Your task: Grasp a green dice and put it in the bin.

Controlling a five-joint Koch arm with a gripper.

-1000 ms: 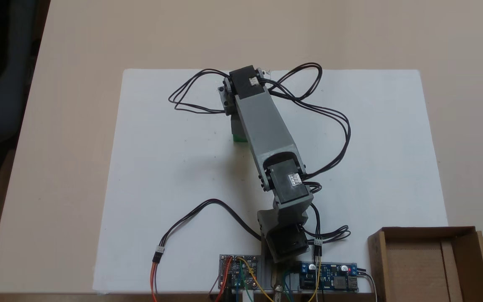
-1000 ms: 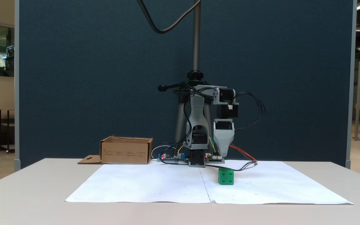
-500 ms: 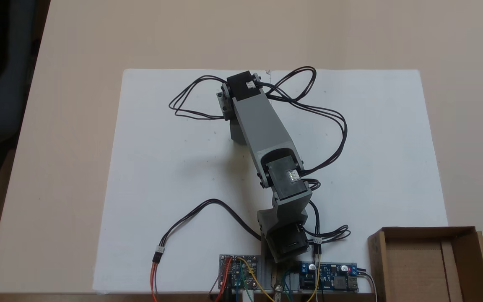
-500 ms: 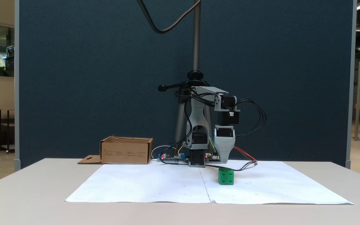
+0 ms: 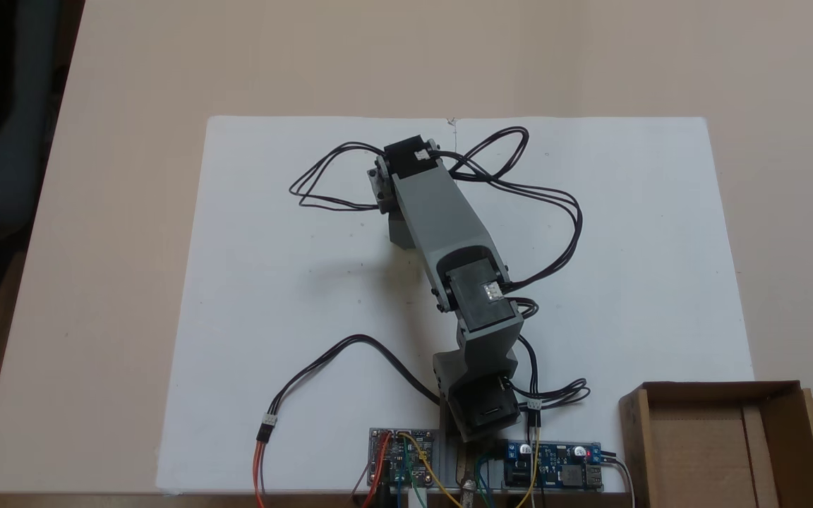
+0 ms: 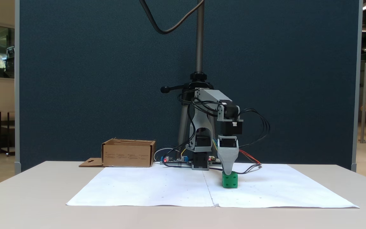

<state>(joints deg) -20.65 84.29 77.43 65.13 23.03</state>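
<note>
One slip is likely: your grey fingers [image 6: 228, 171], whose spread I cannot tell, may nudge the small bright green plastic dice [image 6: 229, 180] sideways.

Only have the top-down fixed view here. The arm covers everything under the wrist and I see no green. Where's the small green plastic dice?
Observer: In the front-facing fixed view, the small green plastic dice sits directly beneath the grey tapered gripper.
Operator: Any gap between them?
Observer: None visible. The gripper tip meets the top of the dice.
Operator: Dice off the table?
Observer: No, it rests flat on the white paper sheet.
</note>
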